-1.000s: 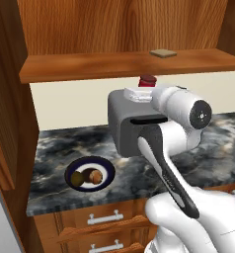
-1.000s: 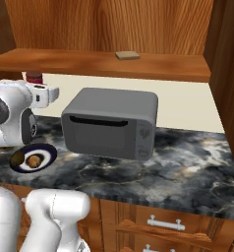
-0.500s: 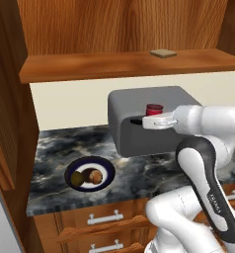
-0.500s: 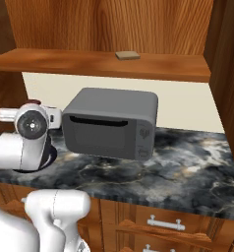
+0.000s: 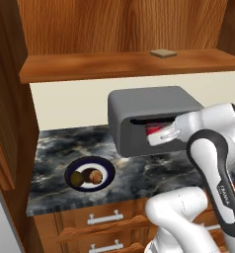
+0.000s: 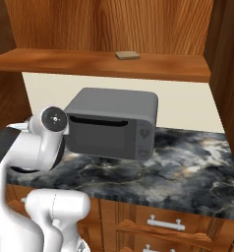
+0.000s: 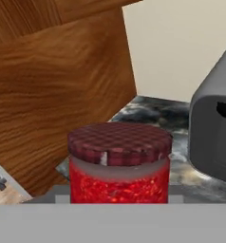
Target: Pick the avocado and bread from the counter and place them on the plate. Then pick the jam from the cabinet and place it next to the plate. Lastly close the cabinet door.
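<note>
Currently the gripper (image 5: 159,134) is clamped on the jam (image 7: 119,163) (near the toaster oven (image 5: 151,118)); swinging left toward the plate (image 5: 90,173), it could clip it.

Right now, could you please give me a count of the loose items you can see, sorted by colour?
Red: 1, the jam
Olive-green: 1, the avocado
Brown: 1, the bread
Navy and white: 1, the plate
Tan: 1, the flat slab on the shelf
Grey: 1, the toaster oven
Total: 6
</note>
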You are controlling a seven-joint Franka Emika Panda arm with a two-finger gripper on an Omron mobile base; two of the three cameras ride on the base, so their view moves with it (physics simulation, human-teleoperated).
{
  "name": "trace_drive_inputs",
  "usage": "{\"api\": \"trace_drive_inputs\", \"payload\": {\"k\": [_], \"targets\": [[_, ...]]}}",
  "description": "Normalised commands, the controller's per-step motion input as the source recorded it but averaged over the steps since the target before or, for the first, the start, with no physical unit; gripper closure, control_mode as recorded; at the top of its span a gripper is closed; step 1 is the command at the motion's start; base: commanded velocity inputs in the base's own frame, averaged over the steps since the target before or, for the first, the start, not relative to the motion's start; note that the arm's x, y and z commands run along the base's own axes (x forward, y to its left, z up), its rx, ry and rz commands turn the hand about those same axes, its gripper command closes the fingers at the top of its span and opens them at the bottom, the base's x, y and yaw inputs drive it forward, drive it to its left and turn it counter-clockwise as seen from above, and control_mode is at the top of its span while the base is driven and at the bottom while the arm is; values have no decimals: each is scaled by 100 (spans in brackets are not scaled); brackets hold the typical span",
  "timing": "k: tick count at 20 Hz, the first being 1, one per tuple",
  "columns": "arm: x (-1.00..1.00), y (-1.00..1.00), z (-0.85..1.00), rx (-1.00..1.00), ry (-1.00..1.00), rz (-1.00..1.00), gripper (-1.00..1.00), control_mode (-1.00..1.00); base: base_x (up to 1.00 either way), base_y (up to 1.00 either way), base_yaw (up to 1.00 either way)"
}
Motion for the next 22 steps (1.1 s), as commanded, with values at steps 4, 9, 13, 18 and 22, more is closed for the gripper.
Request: {"api": "trace_drive_inputs", "payload": {"k": [4,9,13,18,22], "targets": [[-7,0,-98,-20,4,15,100,-100,0,0,0],[-50,-3,-100,-15,-1,18,100,-100,0,0,0],[-76,-10,-94,-1,-21,24,100,-100,0,0,0],[-59,-6,-72,8,-65,19,100,-100,0,0,0],[-54,-29,-47,30,-74,9,100,-100,0,0,0]]}}
